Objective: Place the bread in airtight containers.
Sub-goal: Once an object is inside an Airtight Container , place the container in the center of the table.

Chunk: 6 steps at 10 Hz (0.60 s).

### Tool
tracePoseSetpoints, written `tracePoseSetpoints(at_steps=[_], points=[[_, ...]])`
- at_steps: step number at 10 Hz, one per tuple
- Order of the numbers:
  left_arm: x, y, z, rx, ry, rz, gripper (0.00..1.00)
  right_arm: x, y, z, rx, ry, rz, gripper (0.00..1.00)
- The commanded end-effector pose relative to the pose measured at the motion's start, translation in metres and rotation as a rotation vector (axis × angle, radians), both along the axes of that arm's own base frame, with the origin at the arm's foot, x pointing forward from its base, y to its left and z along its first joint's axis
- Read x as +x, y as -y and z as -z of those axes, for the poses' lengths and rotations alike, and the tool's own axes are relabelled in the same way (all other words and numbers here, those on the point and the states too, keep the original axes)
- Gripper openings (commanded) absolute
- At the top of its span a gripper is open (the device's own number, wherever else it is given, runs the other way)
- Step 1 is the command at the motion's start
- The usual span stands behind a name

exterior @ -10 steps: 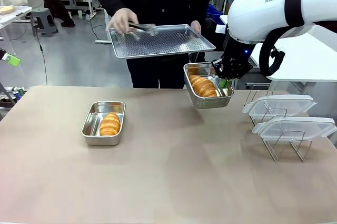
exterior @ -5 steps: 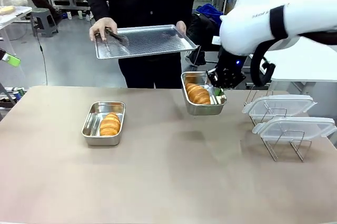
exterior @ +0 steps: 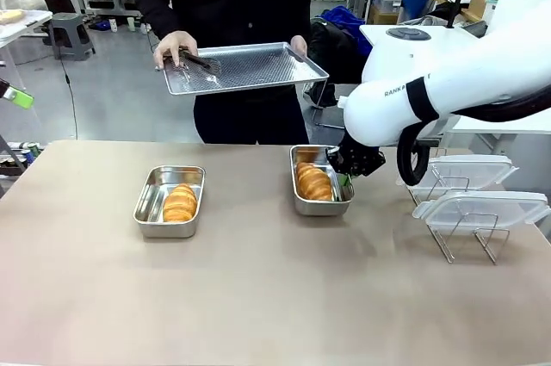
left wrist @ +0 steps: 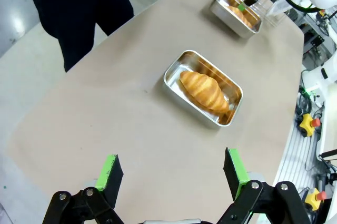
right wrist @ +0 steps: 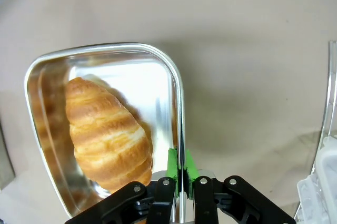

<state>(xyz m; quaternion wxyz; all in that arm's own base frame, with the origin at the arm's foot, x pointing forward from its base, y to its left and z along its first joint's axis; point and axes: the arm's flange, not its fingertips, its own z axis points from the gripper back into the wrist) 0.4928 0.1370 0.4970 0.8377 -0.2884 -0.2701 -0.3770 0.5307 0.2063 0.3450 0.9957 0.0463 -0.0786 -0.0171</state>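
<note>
Two steel airtight containers each hold one golden bread roll. The left container [exterior: 169,202] with its bread [exterior: 180,202] rests on the table; the left wrist view shows the container [left wrist: 203,87] and bread [left wrist: 205,90] ahead of my open left gripper [left wrist: 172,175], which hovers well short of them. My right gripper [exterior: 347,168] is shut on the right rim of the second container [exterior: 320,180], low over or on the table, with bread [exterior: 313,182] inside. In the right wrist view the pads [right wrist: 180,168] pinch that container's rim [right wrist: 180,108] beside the bread [right wrist: 108,134].
Across the table a person holds a perforated metal tray [exterior: 245,67] with tongs [exterior: 196,60] on it. Two translucent lids [exterior: 456,171] [exterior: 482,208] lean on a wire rack [exterior: 469,241] at the right. The brown table [exterior: 275,297] is bare in front.
My right gripper has carried its container with the bread down and left, from mid-air to table level. The person's tray shifted slightly left. The left container stayed put.
</note>
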Motion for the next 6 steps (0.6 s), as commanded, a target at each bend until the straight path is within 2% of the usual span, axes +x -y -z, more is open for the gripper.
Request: tracePoseSetpoints(at_steps=[1, 6], points=[[-0.001, 0.000, -0.002, 0.011, 0.000, 0.008, 1.00, -0.010, 0.003, -0.005, -0.022, 0.010, 0.042, 0.05], [-0.001, 0.000, -0.002, 0.011, 0.000, 0.008, 1.00, -0.009, 0.005, 0.011, -0.042, -0.018, 0.031, 0.05]])
